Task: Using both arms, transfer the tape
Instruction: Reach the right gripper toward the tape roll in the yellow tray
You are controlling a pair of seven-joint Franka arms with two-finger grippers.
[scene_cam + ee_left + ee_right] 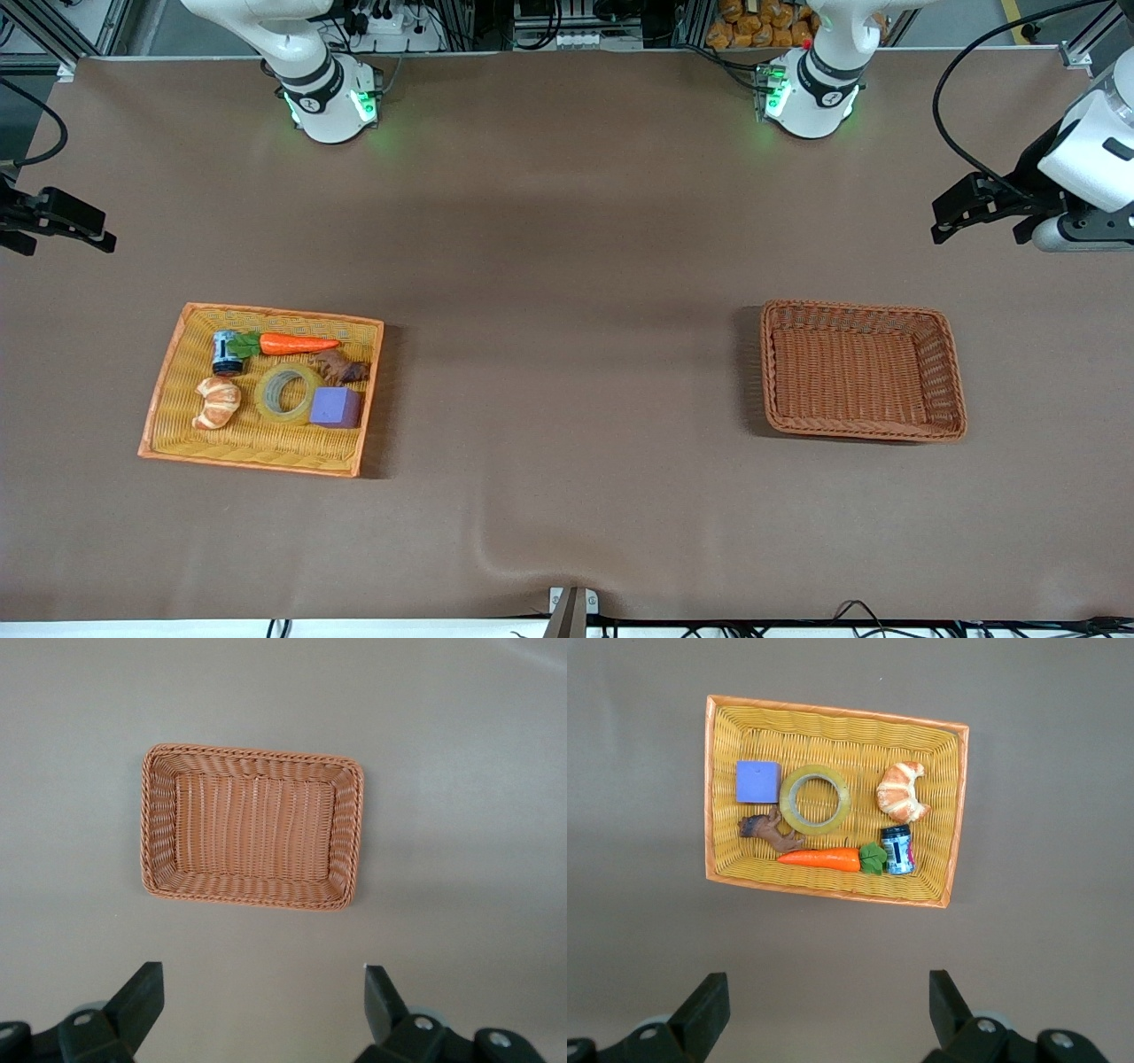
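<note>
Two containers sit on the brown table (567,266). The orange-rimmed yellow wicker tray (168,390), toward the right arm's end, holds six things: the tape (288,393) lying flat near its middle, a purple block (336,408) touching the roll on the side toward the table's centre, a croissant (217,401) beside the roll on the side toward the table's end, and farther from the front camera a small can (227,352), a toy carrot (295,344) with its leaves against the can, and a brown toy animal (342,367) just beside the block. The brown wicker basket (952,372), toward the left arm's end, has nothing in it. The right gripper (66,221) hangs in the air over bare table at the right arm's end, well apart from the tray; its jaws stand wide apart and hold nothing, and in the right wrist view the whole tray, tape (815,799) included, lies clear of the two fingertips (709,1005). The left gripper (961,208) hangs over bare table at the left arm's end — its jaws are likewise spread wide and empty — and in the left wrist view the basket (159,828) lies well clear of its fingertips (142,992).
</note>
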